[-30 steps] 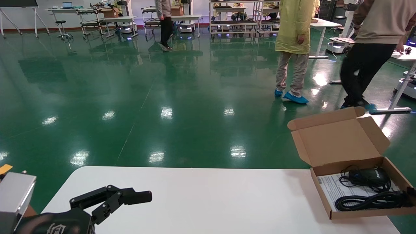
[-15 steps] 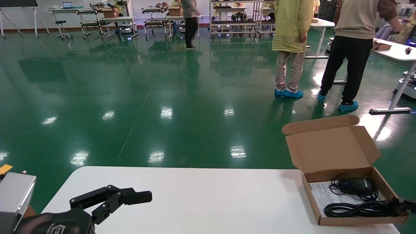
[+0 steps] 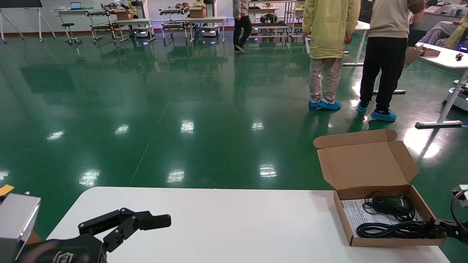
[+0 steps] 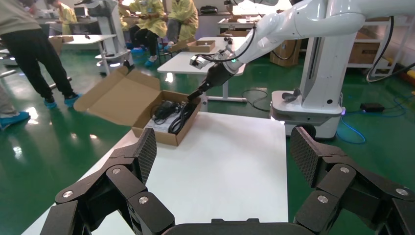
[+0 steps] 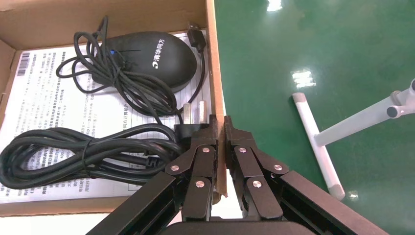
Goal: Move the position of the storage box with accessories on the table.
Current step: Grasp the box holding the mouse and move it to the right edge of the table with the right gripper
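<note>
The open cardboard storage box [image 3: 369, 204] sits at the lower right of the head view, on the white table [image 3: 234, 223], lid raised. Inside lie a black mouse [image 5: 147, 58], a coiled power cable [image 5: 83, 154] and a printed sheet [image 5: 39, 107]. The right gripper [image 5: 220, 125] pinches the box's right wall. The left gripper [image 4: 222, 152], lower left, gapes wide.

A robotics lab hall: glossy green floor [image 3: 153, 109], wheeled equipment racks [image 3: 175, 22], staff in yellow gowns [image 3: 329, 29] and blue shoe covers [image 3: 329, 105].

Glossy green floor [image 3: 175, 102] with light glare, distant white desks [image 3: 135, 22], metal shelving racks [image 3: 267, 18]
</note>
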### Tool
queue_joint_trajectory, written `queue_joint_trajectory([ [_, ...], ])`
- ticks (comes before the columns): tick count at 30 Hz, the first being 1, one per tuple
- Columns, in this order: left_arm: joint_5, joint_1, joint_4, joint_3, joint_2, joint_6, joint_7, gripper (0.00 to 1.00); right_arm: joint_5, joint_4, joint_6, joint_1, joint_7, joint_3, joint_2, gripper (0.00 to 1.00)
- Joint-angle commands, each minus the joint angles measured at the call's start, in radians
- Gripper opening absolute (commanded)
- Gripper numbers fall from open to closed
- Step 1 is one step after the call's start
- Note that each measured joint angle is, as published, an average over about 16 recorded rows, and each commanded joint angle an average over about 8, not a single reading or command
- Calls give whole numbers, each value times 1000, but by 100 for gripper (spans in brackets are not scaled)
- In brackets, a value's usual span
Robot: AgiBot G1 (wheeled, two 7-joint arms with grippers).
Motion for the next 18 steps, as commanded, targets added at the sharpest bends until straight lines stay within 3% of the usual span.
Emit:
queue_joint_trajectory([
  [1, 0, 0, 0, 0, 0, 0, 0, 100, 2, 2, 10, -6, -6, 1, -3, 0],
  [18, 0, 0, 0, 0, 0, 0, 0, 100, 18, -3, 28, -55, -35, 13, -23, 0],
])
